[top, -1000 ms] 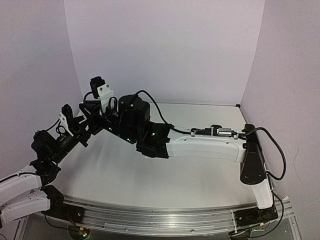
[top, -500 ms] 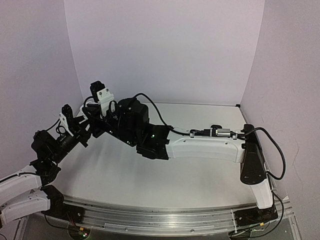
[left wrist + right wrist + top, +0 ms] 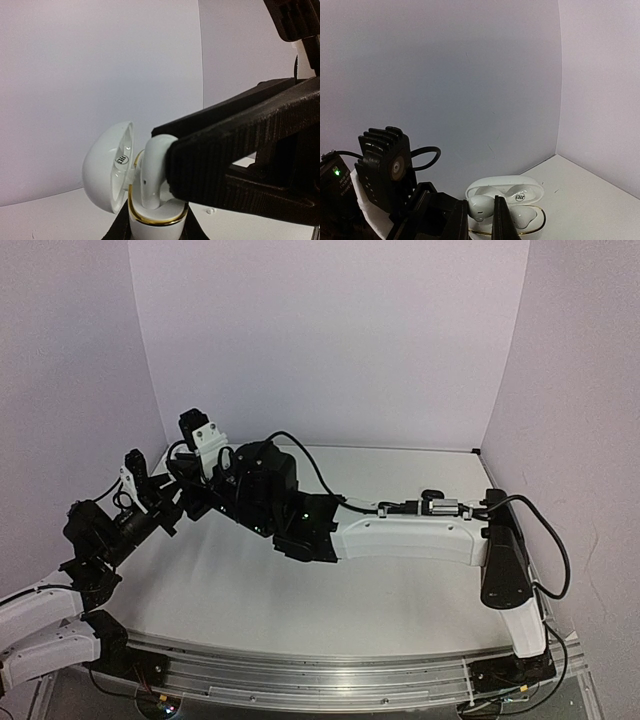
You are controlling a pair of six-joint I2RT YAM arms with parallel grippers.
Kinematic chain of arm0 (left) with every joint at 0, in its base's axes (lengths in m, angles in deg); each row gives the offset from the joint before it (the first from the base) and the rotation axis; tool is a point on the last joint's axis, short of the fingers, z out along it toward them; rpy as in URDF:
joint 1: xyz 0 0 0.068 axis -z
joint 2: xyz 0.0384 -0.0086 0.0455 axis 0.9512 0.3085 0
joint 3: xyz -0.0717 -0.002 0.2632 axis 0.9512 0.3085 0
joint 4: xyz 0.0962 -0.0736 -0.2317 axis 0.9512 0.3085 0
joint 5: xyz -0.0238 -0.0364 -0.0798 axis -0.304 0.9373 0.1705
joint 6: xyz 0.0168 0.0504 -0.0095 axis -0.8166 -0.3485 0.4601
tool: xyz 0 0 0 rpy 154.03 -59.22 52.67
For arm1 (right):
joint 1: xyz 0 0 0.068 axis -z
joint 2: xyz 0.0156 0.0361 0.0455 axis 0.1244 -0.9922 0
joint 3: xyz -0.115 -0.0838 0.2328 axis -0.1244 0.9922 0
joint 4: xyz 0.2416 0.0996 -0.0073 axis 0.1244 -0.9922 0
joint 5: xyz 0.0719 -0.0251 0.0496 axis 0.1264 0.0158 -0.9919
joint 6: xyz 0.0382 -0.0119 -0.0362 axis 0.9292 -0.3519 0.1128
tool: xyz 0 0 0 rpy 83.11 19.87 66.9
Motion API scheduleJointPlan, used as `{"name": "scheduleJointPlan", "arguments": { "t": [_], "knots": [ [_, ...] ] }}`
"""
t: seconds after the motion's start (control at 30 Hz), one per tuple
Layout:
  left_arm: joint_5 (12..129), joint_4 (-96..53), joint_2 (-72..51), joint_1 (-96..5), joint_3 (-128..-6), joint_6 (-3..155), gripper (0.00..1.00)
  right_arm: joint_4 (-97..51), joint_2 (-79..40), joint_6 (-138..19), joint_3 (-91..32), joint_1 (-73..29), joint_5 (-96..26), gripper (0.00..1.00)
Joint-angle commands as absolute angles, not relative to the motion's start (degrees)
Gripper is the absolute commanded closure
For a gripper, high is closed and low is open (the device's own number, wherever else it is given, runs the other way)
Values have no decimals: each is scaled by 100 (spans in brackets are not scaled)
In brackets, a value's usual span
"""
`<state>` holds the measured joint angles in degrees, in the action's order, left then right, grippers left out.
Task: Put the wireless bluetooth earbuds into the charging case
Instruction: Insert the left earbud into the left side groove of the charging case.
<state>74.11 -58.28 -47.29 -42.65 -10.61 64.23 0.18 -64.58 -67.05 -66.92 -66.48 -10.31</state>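
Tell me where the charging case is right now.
Left wrist view: the charging case sits bottom centre, lid open leftward, held in the left gripper, with the right gripper's white earbud standing in it.

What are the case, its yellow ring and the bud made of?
The case looks like glossy white plastic: smooth, soft highlights. The ring gleams gold, metal or just coating. The bud looks like the same shiny white plastic.

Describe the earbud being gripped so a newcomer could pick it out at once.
Above the white table's far-left corner, find the white oval charging case with a gold rim, its lid open. At its rim, the right hand pinches a white earbud; unlike the other white earbud lying inside, it sits between black fingers.
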Motion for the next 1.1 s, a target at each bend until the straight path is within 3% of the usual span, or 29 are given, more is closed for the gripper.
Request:
{"name": "scheduleJointPlan", "arguments": {
  "t": [0.0, 0.23, 0.43, 0.8, 1.07],
  "knots": [
    [7487, -6048, -4853, -4288, -1444, 6720, 100, 71, -6314, -6966, -6477, -6644, -1054, 100],
    [7579, -6039, -4859, -4297, -1442, 6812, 100, 80, -6128, -7095, -6270, -6642, -786, 100],
    [7822, -5947, -4826, -4293, -1466, 6790, 100, 70, -6157, -7064, -6420, -6643, -657, 77],
    [7818, -5658, -4888, -4294, -1496, 6958, 100, 75, -5964, -7100, -6507, -6643, -501, 71],
    [7838, -5436, -4894, -4294, -1522, 7172, 100, 38, -5913, -7194, -6889, -6642, -720, 57]
  ]
}}
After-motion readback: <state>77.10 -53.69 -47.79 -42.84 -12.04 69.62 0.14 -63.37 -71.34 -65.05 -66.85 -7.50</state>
